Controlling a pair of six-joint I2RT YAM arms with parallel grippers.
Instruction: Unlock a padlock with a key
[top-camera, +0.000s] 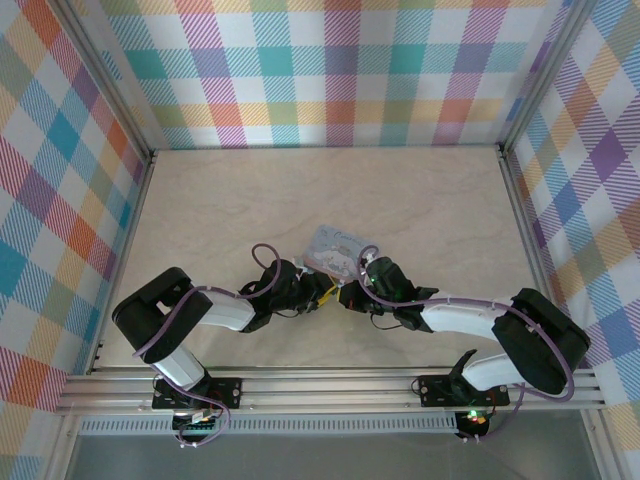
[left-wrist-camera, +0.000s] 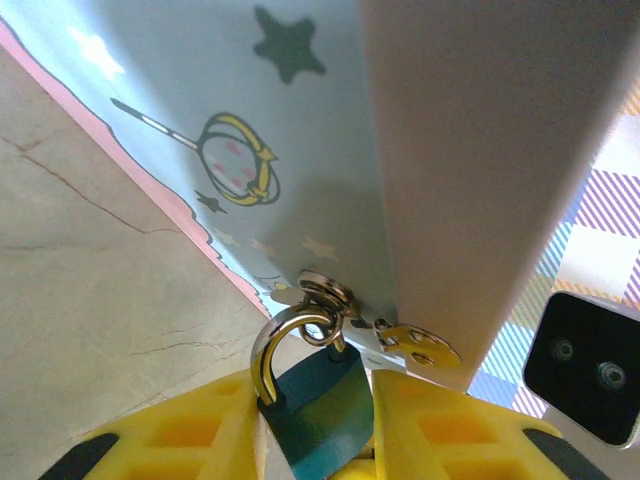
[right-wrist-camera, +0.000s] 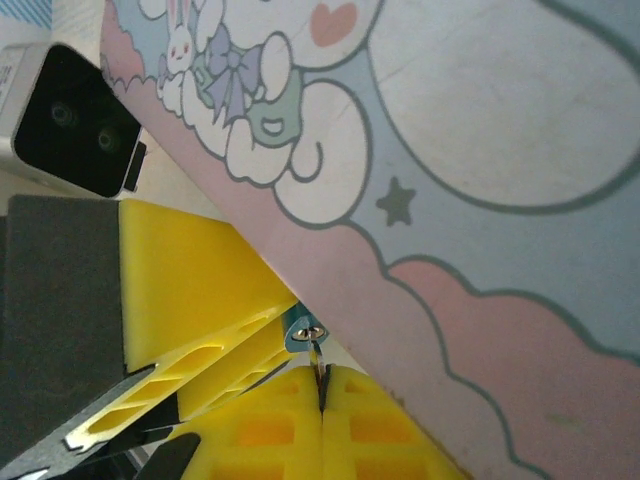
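Observation:
The padlock (left-wrist-camera: 325, 385) is a small dark blue body with a silvery loop (left-wrist-camera: 268, 345) hooked through a ring on the pale blue tin box (left-wrist-camera: 300, 150). My left gripper (left-wrist-camera: 315, 420) is part open around the lock body, one yellow finger on each side. In the right wrist view, my right gripper (right-wrist-camera: 322, 395) is shut on a thin metal key (right-wrist-camera: 318, 362). The key's tip meets the keyhole on the padlock's underside (right-wrist-camera: 303, 333); how deep it sits I cannot tell. From above, both grippers (top-camera: 318, 293) (top-camera: 347, 292) meet at the tin's (top-camera: 338, 250) near edge.
The tin lies on a beige tabletop (top-camera: 300, 190) near the middle, tilted up at the lock end. Checkered walls (top-camera: 330, 70) close in the back and both sides. An aluminium rail (top-camera: 330, 385) runs along the near edge. A brass hasp plate (left-wrist-camera: 420, 345) sticks out beside the ring.

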